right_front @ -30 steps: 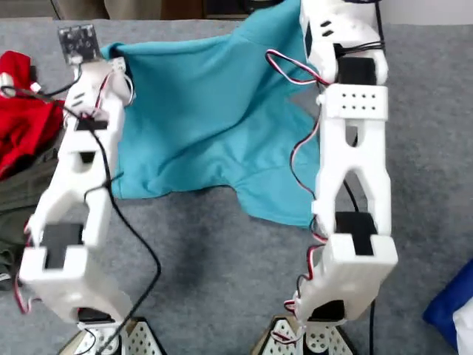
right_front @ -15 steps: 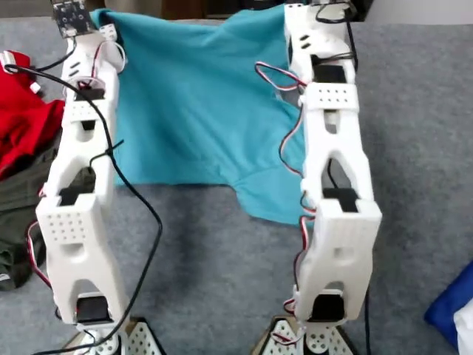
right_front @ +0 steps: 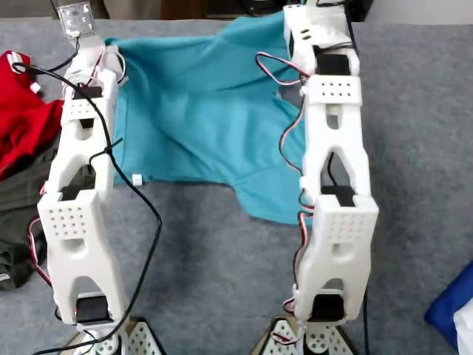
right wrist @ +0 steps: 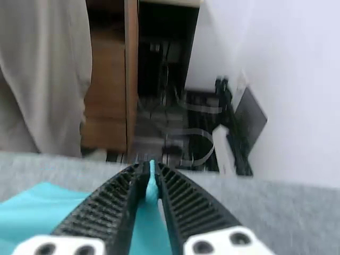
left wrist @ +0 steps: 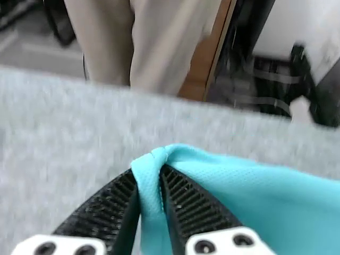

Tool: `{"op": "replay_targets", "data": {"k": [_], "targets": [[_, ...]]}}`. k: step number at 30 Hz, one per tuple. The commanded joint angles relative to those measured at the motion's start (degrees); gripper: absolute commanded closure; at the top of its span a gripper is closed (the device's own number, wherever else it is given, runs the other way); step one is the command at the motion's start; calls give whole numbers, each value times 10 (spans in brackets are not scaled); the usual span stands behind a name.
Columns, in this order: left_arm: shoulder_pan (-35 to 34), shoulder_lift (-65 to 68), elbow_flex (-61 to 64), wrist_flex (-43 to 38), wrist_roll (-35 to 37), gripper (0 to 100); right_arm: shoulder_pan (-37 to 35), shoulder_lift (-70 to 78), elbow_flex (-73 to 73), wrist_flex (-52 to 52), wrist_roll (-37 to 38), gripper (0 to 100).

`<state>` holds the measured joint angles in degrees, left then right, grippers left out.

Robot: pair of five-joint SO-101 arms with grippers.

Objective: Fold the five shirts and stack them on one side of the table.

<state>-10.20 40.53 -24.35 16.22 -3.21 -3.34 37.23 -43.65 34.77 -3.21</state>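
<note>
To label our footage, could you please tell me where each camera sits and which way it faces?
High view: fixed above, looking down on the grey carpet-like table; white left arm and right arm stretch over a teal knit shirt.
Left wrist view: on the left wrist, facing across the table's far edge; its black ribbed left hand pinches a shirt corner.
Right wrist view: on the right wrist, facing likewise; the black right hand pinches another shirt edge.
Shared: all show the shirt and table.
</note>
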Motion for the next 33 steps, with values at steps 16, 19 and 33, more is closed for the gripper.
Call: {"op": "replay_targets", "data": {"k": [16,19,33], "targets": [[29,-128,-30,452,-81,981,-4,-2,-216,458,3,994],[24,-128,-30,491,-84,981,2,-2,-225,506,3,994],[0,-132,-30,647,-149,981,45,-3,-240,673,3,994]]}}
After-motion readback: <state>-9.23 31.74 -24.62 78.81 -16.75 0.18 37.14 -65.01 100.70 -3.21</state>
